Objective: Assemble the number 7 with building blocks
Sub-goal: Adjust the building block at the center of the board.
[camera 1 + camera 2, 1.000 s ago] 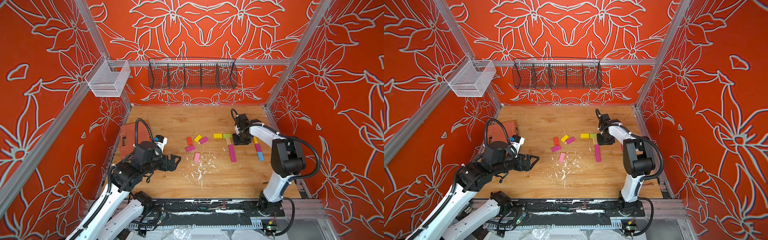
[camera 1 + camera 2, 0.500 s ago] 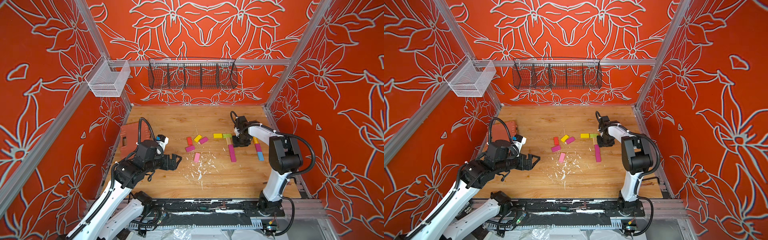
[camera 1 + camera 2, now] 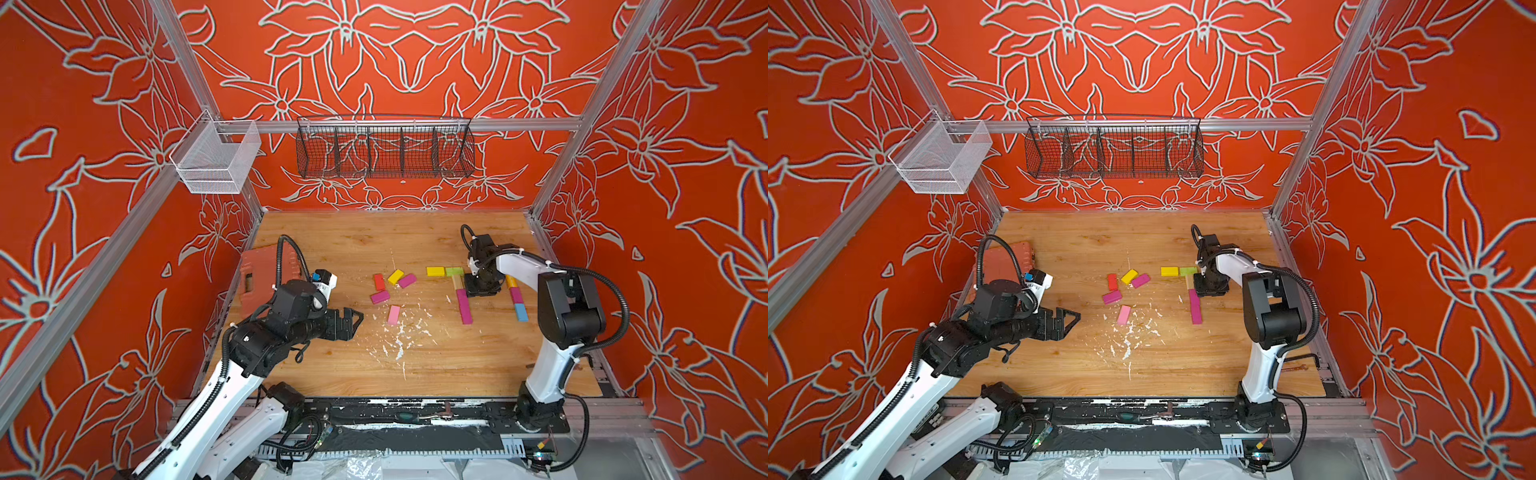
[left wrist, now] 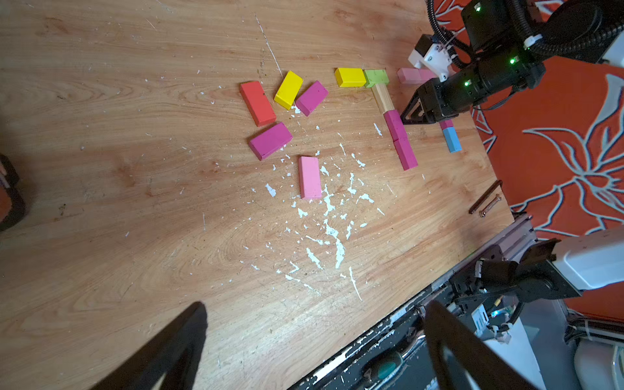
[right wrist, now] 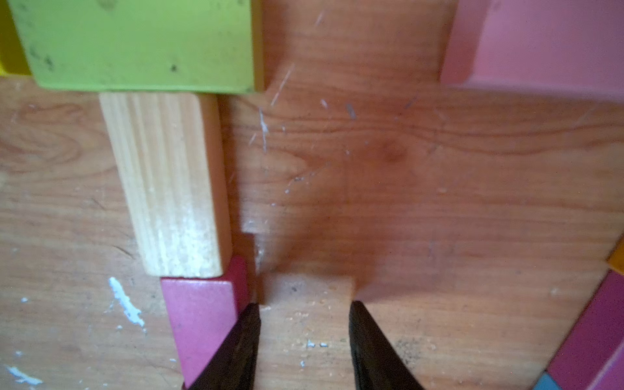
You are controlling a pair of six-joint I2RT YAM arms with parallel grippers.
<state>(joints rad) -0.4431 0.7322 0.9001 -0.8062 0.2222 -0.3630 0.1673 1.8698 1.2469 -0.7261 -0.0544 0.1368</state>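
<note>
Right claw [image 5: 304, 304] has edged beside the smooth rectangular magenta block [image 5: 199, 314], slightly parted, empty; left claw [image 4: 317, 304] gapes.

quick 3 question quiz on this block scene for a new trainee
1. True or false: the green rectangular wooden block touches the bare wooden bar.
2. The right end effector is: a) clamped on a block b) open, low beside the magenta rectangular bars c) out of sight
3. How many magenta bars continue the line from the bare wooden bar?
Key: 1 true; 2 b; 3 two.
</note>
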